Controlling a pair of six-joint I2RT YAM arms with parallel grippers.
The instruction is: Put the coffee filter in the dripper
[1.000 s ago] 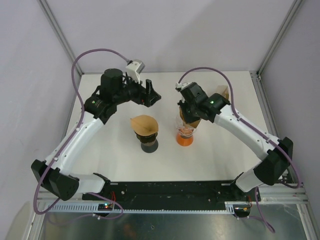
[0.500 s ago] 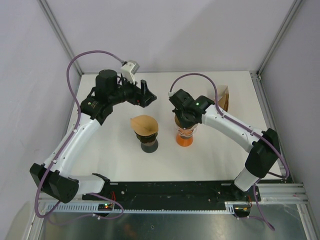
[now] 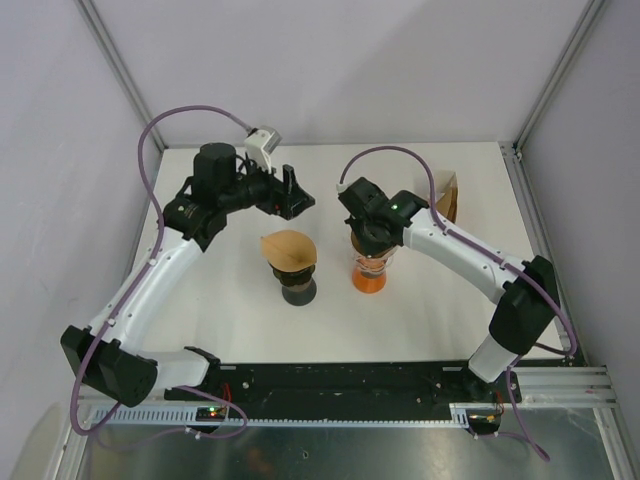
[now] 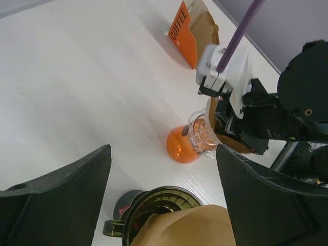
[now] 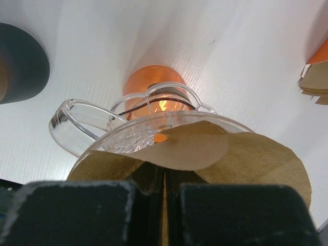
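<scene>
Coffee filter (image 5: 205, 148) pinched by right hand (image 5: 164, 187), held at clear dripper (image 5: 102, 128) rim, left hand (image 4: 163, 154) spread at its 10 o'clock

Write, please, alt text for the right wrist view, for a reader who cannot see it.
The right end effector, shut on a brown coffee filter, holds it at the rim of a clear dripper that stands on an orange base on the white table. A dark round object shows at the left edge.
</scene>
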